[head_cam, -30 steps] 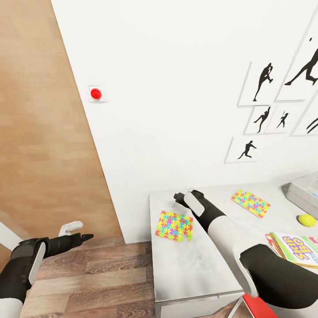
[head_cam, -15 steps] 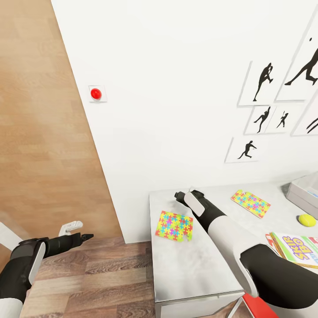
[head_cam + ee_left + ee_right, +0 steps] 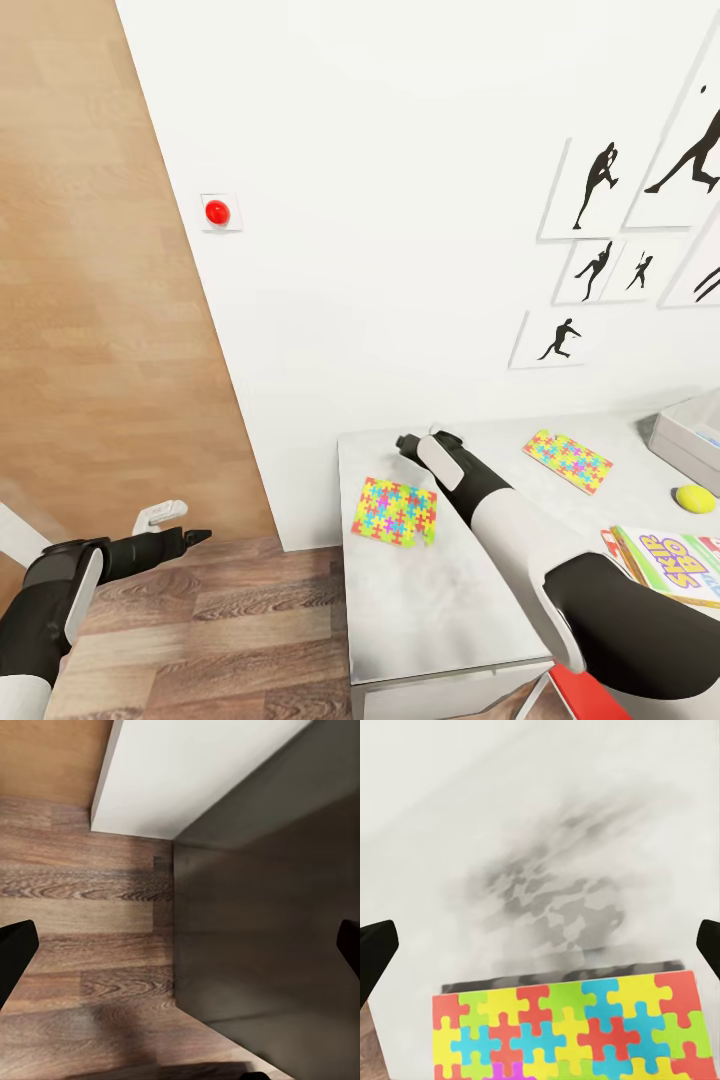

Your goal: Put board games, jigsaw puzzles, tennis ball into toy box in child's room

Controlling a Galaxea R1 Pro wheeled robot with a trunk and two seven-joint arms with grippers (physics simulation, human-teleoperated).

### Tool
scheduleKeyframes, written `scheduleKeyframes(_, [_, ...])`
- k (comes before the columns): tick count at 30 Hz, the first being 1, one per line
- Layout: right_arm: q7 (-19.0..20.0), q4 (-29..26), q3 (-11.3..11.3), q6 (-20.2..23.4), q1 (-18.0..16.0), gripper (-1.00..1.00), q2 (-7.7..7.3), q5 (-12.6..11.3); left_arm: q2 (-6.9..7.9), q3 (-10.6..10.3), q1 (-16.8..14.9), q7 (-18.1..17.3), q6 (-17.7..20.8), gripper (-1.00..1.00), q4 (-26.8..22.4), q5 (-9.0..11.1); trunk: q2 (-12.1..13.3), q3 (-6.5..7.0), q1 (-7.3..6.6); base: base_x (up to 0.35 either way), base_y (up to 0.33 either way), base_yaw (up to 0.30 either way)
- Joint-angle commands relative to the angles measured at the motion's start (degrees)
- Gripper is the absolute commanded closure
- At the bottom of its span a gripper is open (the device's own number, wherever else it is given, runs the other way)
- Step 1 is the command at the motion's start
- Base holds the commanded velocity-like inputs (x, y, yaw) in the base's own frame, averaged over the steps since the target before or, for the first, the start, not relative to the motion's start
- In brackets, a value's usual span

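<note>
Right gripper (image 3: 405, 443) open — jigsaw puzzle (image 3: 395, 512) just beside

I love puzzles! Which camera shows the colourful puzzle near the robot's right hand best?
The right wrist view: the jigsaw puzzle is close up, each piece clear, though its lower part is cut off. The head view shows the whole square lying flat on the table, but small. The left wrist view looks at floor.

Table (image 3: 430, 600) top smooth matt pale grey with mottled marble-like marks; jigsaw puzzle (image 3: 395, 511) flat, cardboard-like, bright matt colours; floor (image 3: 200, 630) brown wood plank with visible grain; wall (image 3: 400, 200) plain matt white; right arm (image 3: 520, 530) shell smooth white and black plastic-looking.
</note>
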Motion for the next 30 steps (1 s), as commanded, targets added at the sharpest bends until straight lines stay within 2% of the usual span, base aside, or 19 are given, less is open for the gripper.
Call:
scheduleKeyframes(1, [-0.4,0.2,0.4,0.2,-0.1,-1.0,-0.09,-0.1,-0.02,0.1,-0.1,-0.2,0.4,-1.0,0.0,0.1,-0.1,-0.12,0.04,0.0,0.0,0.0])
scheduleKeyframes(13, [-0.5,3.5,0.3,-2.7,-0.1,-1.0,-0.1,4.4,-0.04,0.1,-0.1,-0.2,0.4,-1.0,0.0,0.1,-0.1,-0.12,0.04,0.0,0.0,0.0])
scheduleKeyframes(30, [-0.5,3.1,0.4,-3.5,-0.1,-1.0,0.0,5.5,-0.02,0.1,-0.1,-0.2,0.4,-1.0,0.0,0.1,-0.1,-0.12,0.04,0.0,0.0,0.0])
